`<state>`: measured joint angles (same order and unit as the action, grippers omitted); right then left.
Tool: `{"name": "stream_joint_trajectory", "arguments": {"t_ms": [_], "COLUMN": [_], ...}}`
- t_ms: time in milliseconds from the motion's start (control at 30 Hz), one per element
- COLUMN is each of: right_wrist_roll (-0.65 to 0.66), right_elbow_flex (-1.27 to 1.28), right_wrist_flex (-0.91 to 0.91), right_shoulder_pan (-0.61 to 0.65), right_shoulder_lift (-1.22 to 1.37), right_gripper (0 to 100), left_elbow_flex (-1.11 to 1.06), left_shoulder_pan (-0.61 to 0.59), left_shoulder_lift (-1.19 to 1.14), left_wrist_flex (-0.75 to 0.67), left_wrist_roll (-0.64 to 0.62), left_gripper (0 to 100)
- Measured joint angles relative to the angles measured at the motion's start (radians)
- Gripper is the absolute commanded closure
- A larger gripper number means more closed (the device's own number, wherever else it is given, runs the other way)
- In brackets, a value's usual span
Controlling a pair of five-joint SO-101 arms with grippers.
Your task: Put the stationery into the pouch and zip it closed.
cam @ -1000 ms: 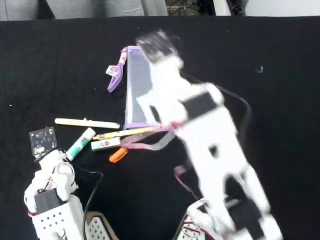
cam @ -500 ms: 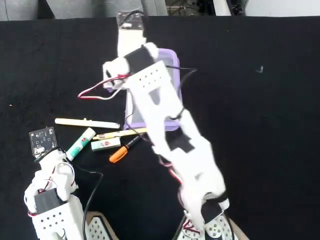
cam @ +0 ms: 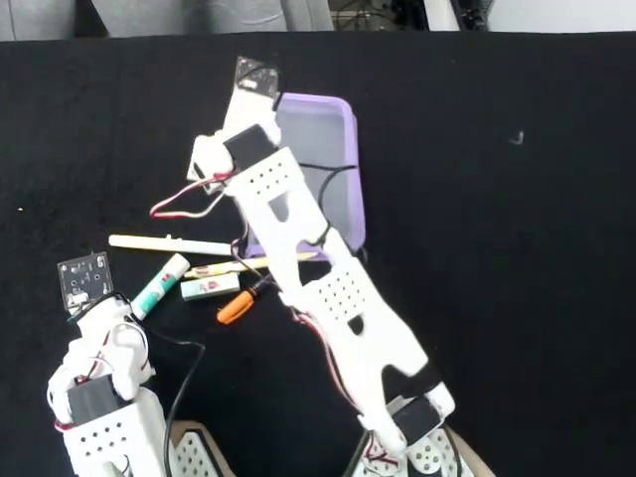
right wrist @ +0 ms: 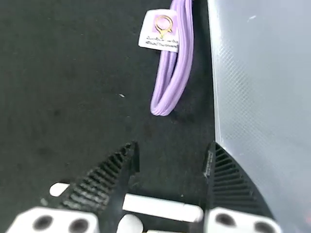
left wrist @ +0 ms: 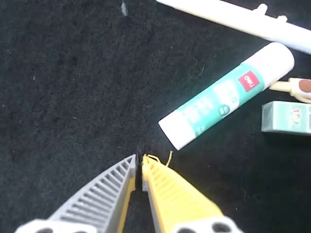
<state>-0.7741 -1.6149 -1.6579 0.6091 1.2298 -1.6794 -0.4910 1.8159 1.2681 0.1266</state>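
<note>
High view: pouch (cam: pixel 333 129) flat mid-table, stationery (cam: pixel 211 287) loose beside it, none inside
Left wrist view: my left gripper (left wrist: pixel 139 162) closed, empty, near glue stick (left wrist: pixel 228 94)
Right wrist view: my right gripper (right wrist: pixel 172 145) parted, empty, by purple strap (right wrist: pixel 172 82); risk: snagging it drags the pouch

The table (cam: pixel 556 248) is black all over. A tiny pale speck (cam: pixel 516 138) lies on it at 2 o'clock. Grey shapes (cam: pixel 229 12) show behind the far edge at 12 o'clock.
</note>
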Motion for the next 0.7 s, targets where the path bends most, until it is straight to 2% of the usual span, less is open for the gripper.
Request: {"name": "stream_joint_trajectory", "arguments": {"t_ms": [700], "right_wrist_roll": [-0.005], "right_elbow_flex": [-0.006], "right_wrist_flex": [0.204], "right_shoulder_pan": [-0.02], "right_shoulder_lift": [0.157], "right_gripper": [77.6], "left_elbow_flex": [0.0], "left_shoulder_pan": [0.0], "left_shoulder_lift": [0.0], "left_wrist_flex": [0.0], "left_wrist_roll": [0.0], "left_gripper": [97]}}
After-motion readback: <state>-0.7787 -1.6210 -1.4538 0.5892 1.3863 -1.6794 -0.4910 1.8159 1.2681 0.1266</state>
